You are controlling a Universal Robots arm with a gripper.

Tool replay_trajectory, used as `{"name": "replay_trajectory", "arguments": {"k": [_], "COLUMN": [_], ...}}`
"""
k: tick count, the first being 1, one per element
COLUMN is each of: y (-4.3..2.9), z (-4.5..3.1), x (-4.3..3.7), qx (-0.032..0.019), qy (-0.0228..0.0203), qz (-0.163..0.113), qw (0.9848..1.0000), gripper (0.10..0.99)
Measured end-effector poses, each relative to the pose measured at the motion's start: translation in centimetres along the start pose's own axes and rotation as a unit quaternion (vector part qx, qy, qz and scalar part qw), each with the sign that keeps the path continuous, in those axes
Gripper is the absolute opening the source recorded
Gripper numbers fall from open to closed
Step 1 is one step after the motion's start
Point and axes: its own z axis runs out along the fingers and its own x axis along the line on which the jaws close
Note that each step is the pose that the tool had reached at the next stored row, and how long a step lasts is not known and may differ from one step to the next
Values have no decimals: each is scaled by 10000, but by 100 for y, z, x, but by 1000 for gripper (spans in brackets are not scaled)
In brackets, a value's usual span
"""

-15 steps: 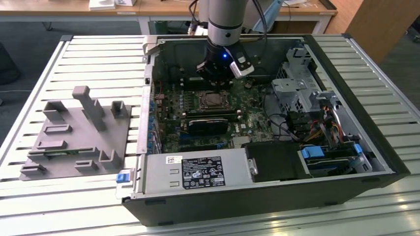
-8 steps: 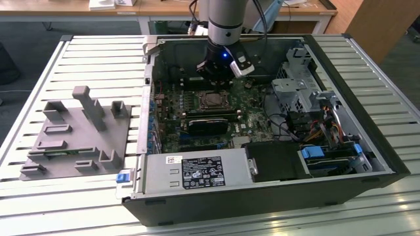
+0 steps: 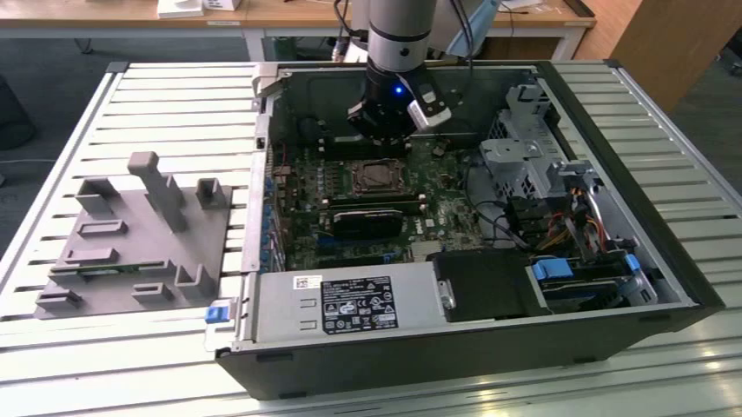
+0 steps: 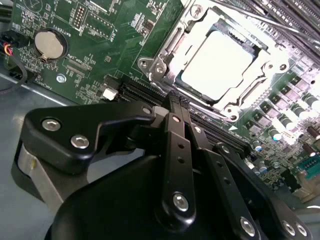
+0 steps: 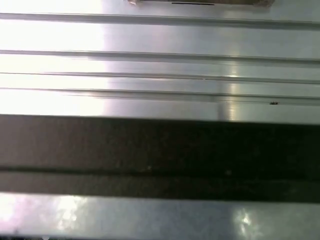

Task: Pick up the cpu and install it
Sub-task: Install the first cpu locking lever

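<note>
You have the cpu (image 4: 216,64) seated in its socket on the motherboard (image 4: 120,35), mid-board inside the open case (image 3: 649,261). Your gripper (image 4: 175,102) hovers just beside it, fingers together and apparently holding nothing.

grey arm (image 3: 400,30), black gripper (image 4: 176,102) with silver screws.

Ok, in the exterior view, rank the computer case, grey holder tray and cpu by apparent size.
1. Computer case, largest.
2. Grey holder tray.
3. Cpu, smallest, seated in the motherboard socket just below the gripper.
</note>
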Motion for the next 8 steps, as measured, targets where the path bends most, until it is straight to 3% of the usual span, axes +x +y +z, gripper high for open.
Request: {"name": "replay_trajectory", "arguments": {"k": [8], "y": [-15], "z": [0], "x": [-22], "qx": [0], "qy": [0], "qz": [1], "qw": [10000], "gripper": [106]}}
